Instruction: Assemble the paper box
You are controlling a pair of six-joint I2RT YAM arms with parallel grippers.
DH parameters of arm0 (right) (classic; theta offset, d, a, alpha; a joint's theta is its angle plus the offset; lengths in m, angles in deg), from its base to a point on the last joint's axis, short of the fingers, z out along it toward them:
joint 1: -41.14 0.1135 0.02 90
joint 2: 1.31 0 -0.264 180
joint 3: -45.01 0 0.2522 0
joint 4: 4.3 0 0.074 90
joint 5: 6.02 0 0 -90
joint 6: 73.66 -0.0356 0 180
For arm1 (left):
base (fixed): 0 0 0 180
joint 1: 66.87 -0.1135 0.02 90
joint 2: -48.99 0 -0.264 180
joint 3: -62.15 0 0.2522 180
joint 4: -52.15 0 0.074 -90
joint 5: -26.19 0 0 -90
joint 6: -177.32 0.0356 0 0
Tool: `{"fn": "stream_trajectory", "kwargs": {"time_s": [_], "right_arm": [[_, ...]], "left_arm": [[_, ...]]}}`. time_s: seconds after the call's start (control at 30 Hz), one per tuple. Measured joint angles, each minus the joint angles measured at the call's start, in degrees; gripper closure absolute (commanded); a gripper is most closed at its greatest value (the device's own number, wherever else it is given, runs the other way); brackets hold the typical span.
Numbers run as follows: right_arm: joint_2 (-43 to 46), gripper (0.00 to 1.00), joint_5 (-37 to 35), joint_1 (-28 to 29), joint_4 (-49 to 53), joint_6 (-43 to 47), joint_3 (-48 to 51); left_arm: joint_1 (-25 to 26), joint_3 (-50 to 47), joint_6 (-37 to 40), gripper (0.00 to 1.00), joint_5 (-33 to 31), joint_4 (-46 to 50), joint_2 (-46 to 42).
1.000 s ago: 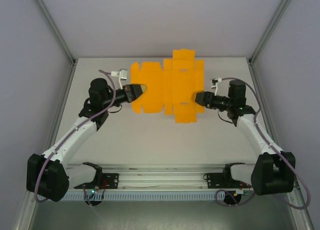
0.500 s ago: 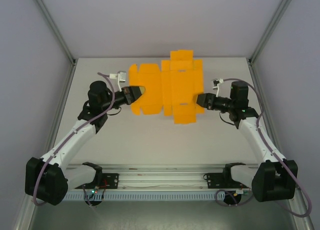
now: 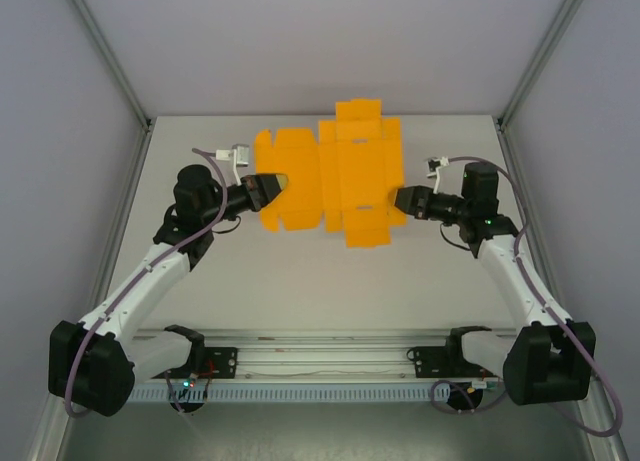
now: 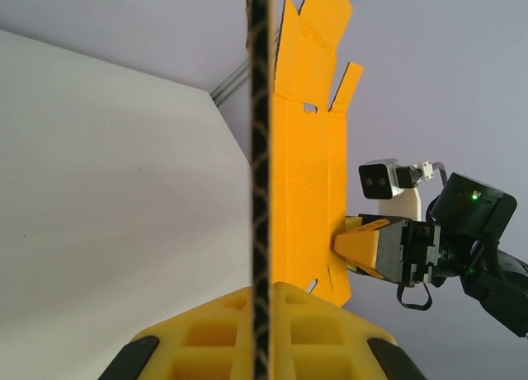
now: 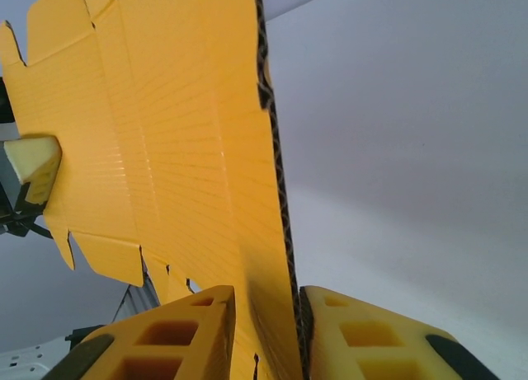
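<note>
Seen from overhead, the left gripper (image 3: 268,189) and right gripper (image 3: 400,199) flank one paper box (image 3: 340,171), an unfolded sheet over the table's (image 3: 300,281) far half. The left wrist view reveals the left jaws clamped on its edge. The right wrist view shows two fingers (image 5: 181,322) straddling the opposite edge, pinch unclear.

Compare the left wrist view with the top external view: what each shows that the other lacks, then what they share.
Left wrist: the paper box sheet edge-on, its corrugated rim pinched between the left fingers. Top external: the sheet's full die-cut outline with its flaps, over the table. Both: the right fingers at the sheet's opposite edge.
</note>
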Motion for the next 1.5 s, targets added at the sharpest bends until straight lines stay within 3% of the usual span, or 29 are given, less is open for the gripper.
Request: {"fn": "stream_trajectory", "kwargs": {"time_s": [0.1,0.17,0.27,0.3,0.33,0.37,0.4,0.63,0.77,1.03,1.27,1.5], "right_arm": [[-0.2,0.86,0.2,0.0,-0.1,-0.3,-1.3],[-0.4,0.98,0.6,0.0,-0.2,-0.1,-2.1],[-0.4,1.0,0.9,0.0,-0.3,0.9,-2.4],[-0.5,1.0,0.9,0.0,0.0,1.5,-2.5],[-0.5,1.0,0.6,0.0,0.6,2.6,-2.7],[-0.7,1.0,0.2,0.0,1.5,3.9,-3.1],[-0.7,1.0,-0.5,0.0,2.4,5.4,-3.4],[-8.8,1.0,-10.6,4.1,11.7,20.9,-6.5],[-17.7,1.0,-20.2,9.5,15.0,29.7,-7.0],[-24.1,1.0,-45.2,20.4,12.2,44.0,-8.8],[-21.0,1.0,-53.7,26.5,-4.0,58.2,-1.3],[-20.6,1.0,-63.3,33.3,-13.4,68.8,1.7]], "left_arm": [[0.0,-0.2,0.0,1.0,-0.1,0.0,0.0],[0.0,-0.3,0.0,1.0,-0.6,0.0,0.0],[0.0,-0.3,0.2,1.0,-1.1,0.2,0.0],[0.0,-0.3,0.5,0.84,-1.4,0.4,0.0],[0.0,-0.4,1.0,0.45,-1.9,0.7,0.0],[0.0,-0.6,1.6,0.16,-2.7,1.1,0.0],[0.0,-0.8,2.2,0.0,-3.9,2.0,0.0],[0.0,-2.0,6.6,0.0,-19.9,14.3,0.0],[0.0,-2.0,8.2,0.0,-24.0,18.9,0.0],[0.0,-2.0,8.3,0.0,-20.6,19.1,3.6],[0.0,3.3,6.1,0.0,-15.2,17.3,12.4],[1.0,14.1,5.2,0.0,-10.5,15.8,20.2]]}}
